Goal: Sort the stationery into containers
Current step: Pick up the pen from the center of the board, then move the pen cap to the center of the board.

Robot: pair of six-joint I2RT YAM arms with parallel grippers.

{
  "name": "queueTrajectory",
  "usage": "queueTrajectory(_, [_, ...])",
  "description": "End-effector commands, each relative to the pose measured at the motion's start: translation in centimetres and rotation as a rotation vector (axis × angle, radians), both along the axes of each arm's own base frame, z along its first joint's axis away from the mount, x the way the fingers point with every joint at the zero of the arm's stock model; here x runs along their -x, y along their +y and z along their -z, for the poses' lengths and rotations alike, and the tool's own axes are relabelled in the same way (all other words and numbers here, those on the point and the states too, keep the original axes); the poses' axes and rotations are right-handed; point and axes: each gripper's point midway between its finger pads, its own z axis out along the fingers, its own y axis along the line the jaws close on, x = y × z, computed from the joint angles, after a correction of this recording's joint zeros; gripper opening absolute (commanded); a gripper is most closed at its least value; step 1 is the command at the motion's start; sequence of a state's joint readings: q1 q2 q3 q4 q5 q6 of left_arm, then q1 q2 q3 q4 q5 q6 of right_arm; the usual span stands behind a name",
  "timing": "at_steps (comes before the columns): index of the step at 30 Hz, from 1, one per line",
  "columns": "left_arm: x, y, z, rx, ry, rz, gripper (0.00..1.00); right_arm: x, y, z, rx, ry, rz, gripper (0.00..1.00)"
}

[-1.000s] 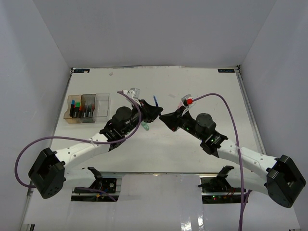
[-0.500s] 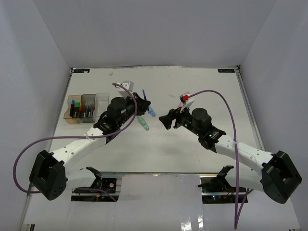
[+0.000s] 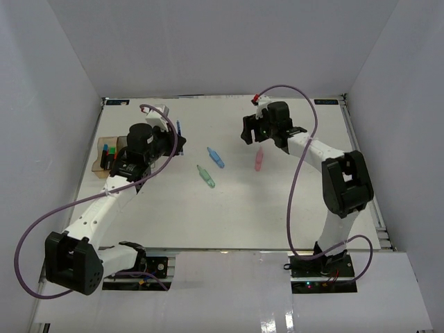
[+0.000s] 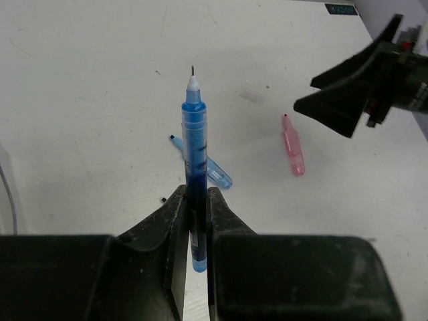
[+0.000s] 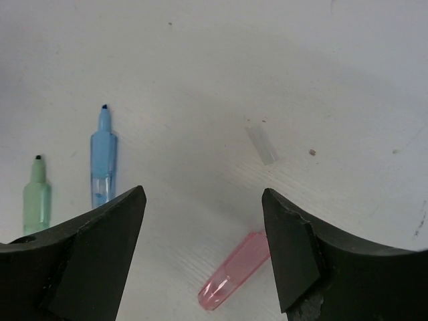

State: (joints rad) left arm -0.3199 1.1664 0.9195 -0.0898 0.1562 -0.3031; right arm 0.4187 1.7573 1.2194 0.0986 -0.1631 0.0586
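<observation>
Both arms have swung apart since a second ago. The left claw (image 4: pixel 196 200) has carried its blue pen (image 4: pixel 195 127) back to the containers (image 3: pixel 103 165), and the right claw (image 5: pixel 200 227) has gone to the far side of the table (image 3: pixel 291 201), well away from the containers. The left claw is clamped on the pen's lower barrel, tip pointing out ahead. It hangs just beside the containers; I cannot tell whether it is over a compartment.

The right claw is spread wide with nothing in it, poised above a pink piece (image 5: pixel 234 271). A blue piece (image 5: pixel 102 157) and a green piece (image 5: pixel 37 194) lie between that one and the containers. A small clear strip (image 5: pixel 261 145) lies about as far from the containers as the pink one.

The pink piece looks light, hard and smooth. Being tapered, it may slip or roll, so I would pinch it across its thicker middle.
</observation>
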Motion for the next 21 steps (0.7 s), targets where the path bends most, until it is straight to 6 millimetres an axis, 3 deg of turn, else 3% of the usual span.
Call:
queueTrajectory(1, [1.7, -0.4, 1.2, -0.034, 0.014, 0.097, 0.02, -0.8, 0.3, 3.9, 0.146, 0.080, -0.137, 0.76])
queueTrajectory(2, [1.7, -0.5, 1.6, -0.037, 0.025, 0.101, 0.03, -2.2, 0.6, 3.1, 0.161, 0.043, -0.152, 0.74])
queueTrajectory(3, [1.7, -0.5, 1.7, -0.042, 0.030, 0.107, 0.03, -2.7, 0.7, 3.7, 0.176, 0.050, -0.160, 0.73])
queueTrajectory(4, [1.6, -0.5, 1.9, -0.049, 0.035, 0.108, 0.03, -3.0, 0.6, 5.7, 0.201, 0.087, -0.168, 0.73])
queueTrajectory(9, [1.6, -0.5, 2.4, -0.063, 0.050, 0.114, 0.05, -5.2, 0.3, 9.2, 0.303, 0.102, -0.176, 0.69])
queueTrajectory(13, [1.6, -0.4, 2.5, -0.067, 0.054, 0.111, 0.05, -7.0, -0.1, 9.8, 0.364, 0.070, -0.166, 0.67])
queueTrajectory(21, [1.6, -0.3, 2.7, -0.074, 0.056, 0.105, 0.05, -7.9, -0.2, 10.8, 0.396, 0.064, -0.176, 0.63])
